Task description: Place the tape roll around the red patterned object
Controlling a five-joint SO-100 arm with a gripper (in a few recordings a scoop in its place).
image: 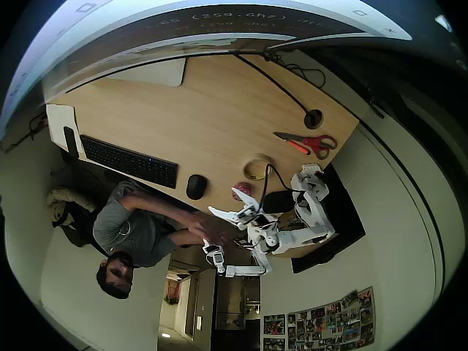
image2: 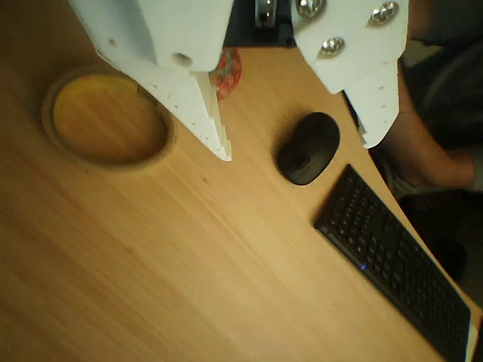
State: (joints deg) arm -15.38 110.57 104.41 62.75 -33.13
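1. The tool (image2: 298,151) stands wide apart in the wrist view, its two white fingers (image2: 192,98) spread with the mouse and part of the red patterned object showing between them, and it holds nothing.
2. In the overhead view the tool (image: 238,207) sits at the front edge of the bench (image: 205,124), just beside the computer mouse (image: 196,186), on the white arm (image: 292,234).
3. The tape roll (image2: 106,117) lies flat on the bench in the wrist view, well apart from the mouse (image2: 307,148) on the far side of the left finger; that finger covers part of its rim.
4. Through the roll's open centre only wood shows.
5. The red patterned object (image2: 226,72) lies between the tape roll and the mouse, close to the roll's rim but outside it, and the left finger hides part of it.
6. In the overhead view the tape roll (image: 256,169) lies beyond the mouse toward the scissors (image: 307,142), and the red patterned object (image: 241,193) rests between the mouse and the tool's base.
7. The red-handled scissors lie well apart from the mouse, near the black round grommet (image: 313,118).
8. A black keyboard (image2: 400,264) lies just beside the mouse, on its side away from the tape roll.
9. A person (image: 135,227) in a grey shirt sits at the bench edge near the keyboard (image: 130,161).
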